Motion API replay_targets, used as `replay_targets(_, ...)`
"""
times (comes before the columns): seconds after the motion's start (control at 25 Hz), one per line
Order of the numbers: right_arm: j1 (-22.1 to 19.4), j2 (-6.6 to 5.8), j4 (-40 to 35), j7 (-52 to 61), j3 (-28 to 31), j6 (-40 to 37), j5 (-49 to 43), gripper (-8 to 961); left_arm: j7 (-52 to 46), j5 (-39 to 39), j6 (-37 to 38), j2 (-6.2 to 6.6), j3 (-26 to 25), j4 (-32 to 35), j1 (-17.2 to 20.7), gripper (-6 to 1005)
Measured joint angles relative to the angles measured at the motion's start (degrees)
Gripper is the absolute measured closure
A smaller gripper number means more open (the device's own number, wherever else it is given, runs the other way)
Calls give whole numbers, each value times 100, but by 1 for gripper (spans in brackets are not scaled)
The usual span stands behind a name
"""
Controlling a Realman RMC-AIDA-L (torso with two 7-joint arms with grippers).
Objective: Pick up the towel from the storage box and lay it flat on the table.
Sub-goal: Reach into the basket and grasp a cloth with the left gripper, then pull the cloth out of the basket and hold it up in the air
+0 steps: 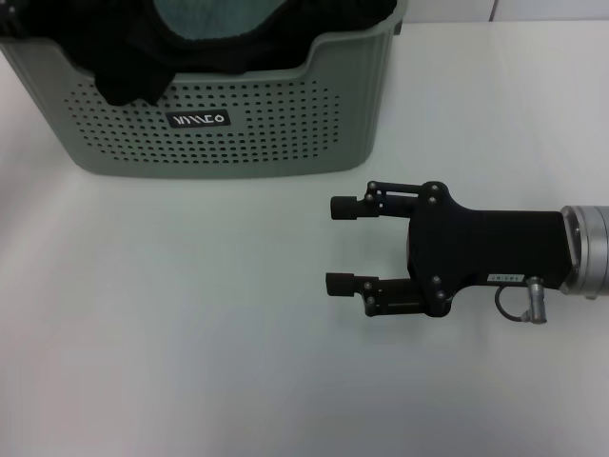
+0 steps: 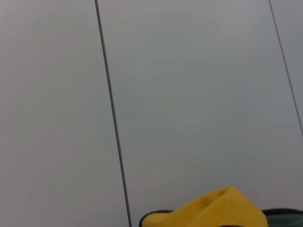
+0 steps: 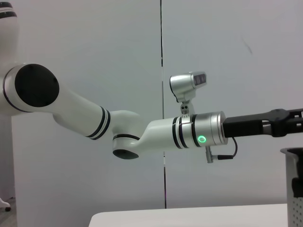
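The pale green storage box [image 1: 238, 133] stands at the far left of the white table [image 1: 190, 314]. The teal-green towel [image 1: 209, 17] lies inside it, partly wrapped by an all-black cloth [image 1: 124, 57] that hangs over the dipped front rim. My right gripper [image 1: 333, 245] is open and empty, low over the table to the right of the box, pointing left. In the right wrist view my left arm [image 3: 142, 135] reaches out level, with its black gripper body [image 3: 279, 126] above the box's rim [image 3: 293, 189]; its fingertips are cut off by the frame edge.
A black label with white lettering [image 1: 198, 120] marks the box front. The left wrist view faces a grey panelled wall [image 2: 189, 94], with a yellow cloth [image 2: 213, 210] and a strip of dark green [image 2: 284, 218] at its lower edge.
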Motion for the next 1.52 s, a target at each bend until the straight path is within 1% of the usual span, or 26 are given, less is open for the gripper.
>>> replay_targets(0.2,-8,0,25,-3,0,0,8,221,54,-318,153,-14,2,-70,47,305)
replay_targets(0.4,-51,0,33,-3,-29,3,80,221,215,-466,293,-17,-11,-153,143,537)
replay_targets(0.52,-58,0,37,-3,-36,5,81,221,296,-445,382,-18,0,-170,192,768)
replay_targets(0.72,-61,0,37,-3,-36,25,81,221,427,-409,421,-15,33,-275,182,965)
replay_targets(0.84,-68,0,41,-3,-32,32,81,221,443,-412,511,-14,135,-280,181,977)
replay_targets(1.0,-73,0,97,-26,-12,35,86,222,404,-547,923,-12,130,-294,182,989)
replay_targets(1.08,-73,0,111,-58,-10,37,90,222,382,-791,1238,-14,110,-353,208,989)
replay_targets(1.2,-72,0,160,-130,-13,31,140,222,267,-1388,1907,-3,90,-613,307,989)
replay_targets(1.28,-68,0,226,-209,-14,30,208,222,-104,-1803,2503,61,88,-794,425,989)
replay_targets(1.32,-60,0,239,-226,-10,26,223,222,-449,-1952,2804,118,89,-829,485,989)
replay_targets(1.36,-47,0,252,-240,-3,19,238,222,-979,-2128,3246,221,89,-853,559,989)
replay_targets(1.4,-33,0,254,-255,0,8,245,222,-979,-2128,3246,221,89,-853,559,989)
replay_targets(1.44,-27,0,255,-272,1,1,251,222,-1279,-2262,3597,290,95,-861,600,989)
replay_targets(1.52,-20,0,260,-378,1,-9,305,222,-1558,-2478,3948,333,158,-822,656,989)
